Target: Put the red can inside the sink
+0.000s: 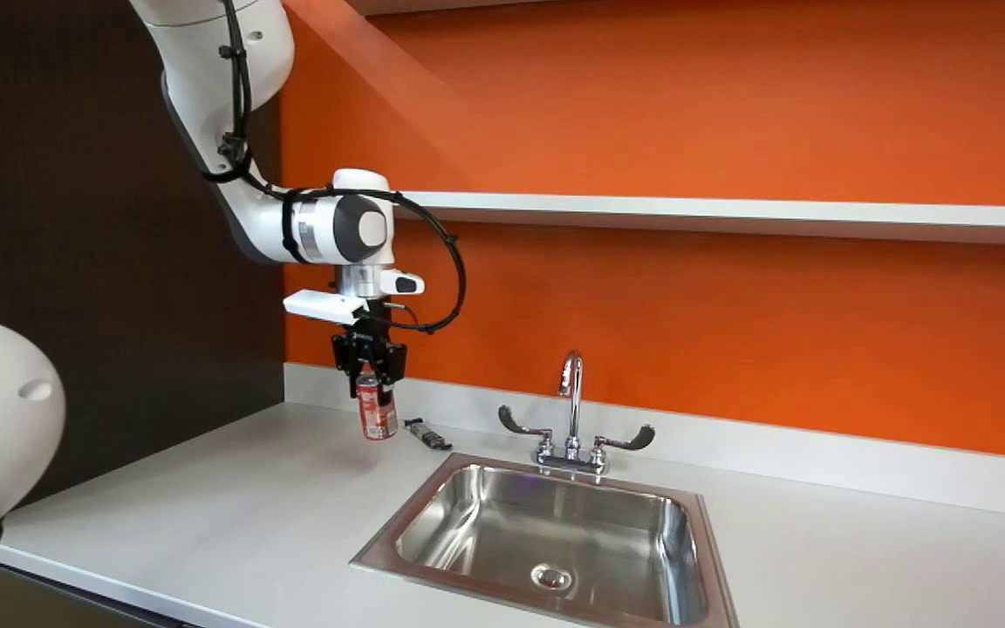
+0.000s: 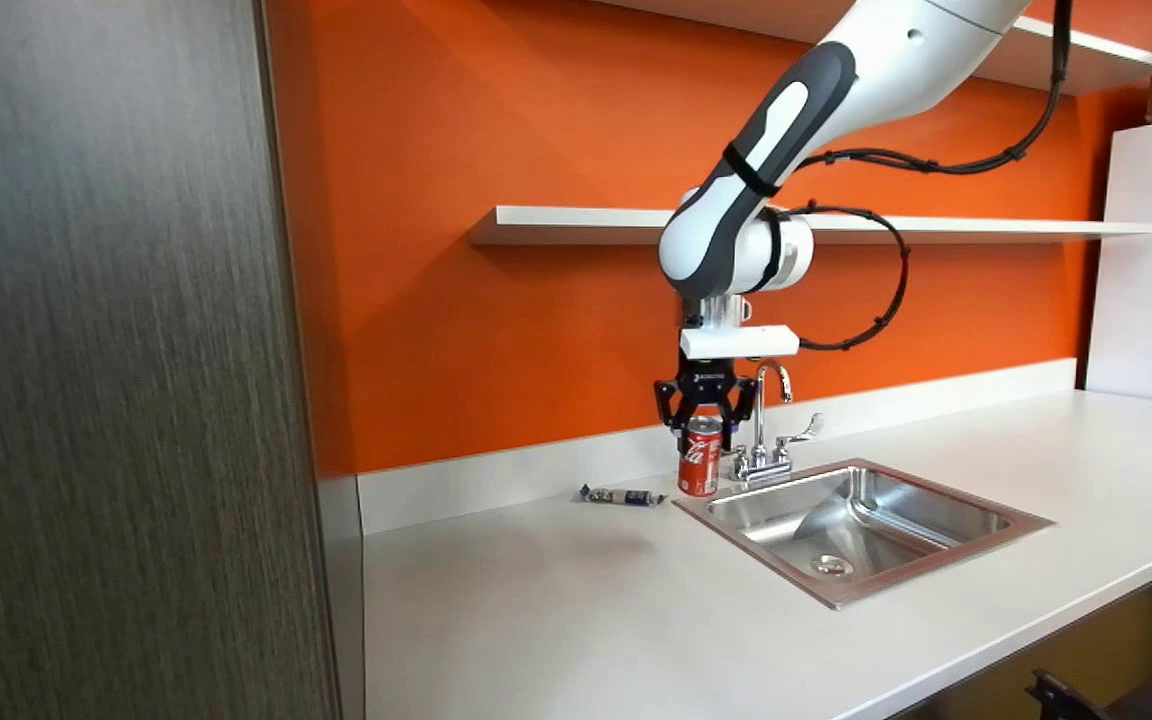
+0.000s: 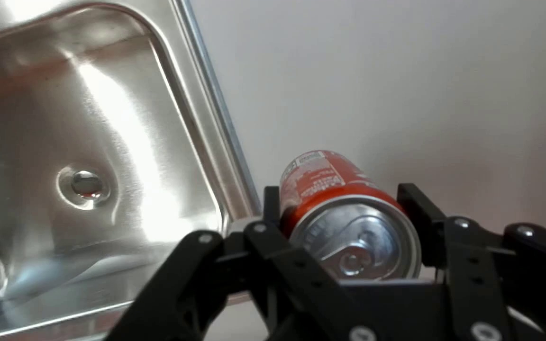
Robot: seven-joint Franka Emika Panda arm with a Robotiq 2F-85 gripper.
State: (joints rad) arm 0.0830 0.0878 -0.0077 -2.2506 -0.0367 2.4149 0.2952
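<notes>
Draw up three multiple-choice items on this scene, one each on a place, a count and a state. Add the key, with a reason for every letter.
1. Where is the wrapped roll?
A. On the counter, outside the sink
B. Inside the sink
C. On the shelf

2. How many lever handles does the faucet have?
A. One
B. Four
C. Two

3. What state is the pincer in?
A. Open, with nothing in it
B. Closed on the red can
C. Closed on the wrapped roll

Key:
1. A: both exterior views show it lying on the white surface, clear of the rim.
2. C: an exterior view shows one on each side.
3. B: the wrist view shows the can between the two fingers.
</notes>
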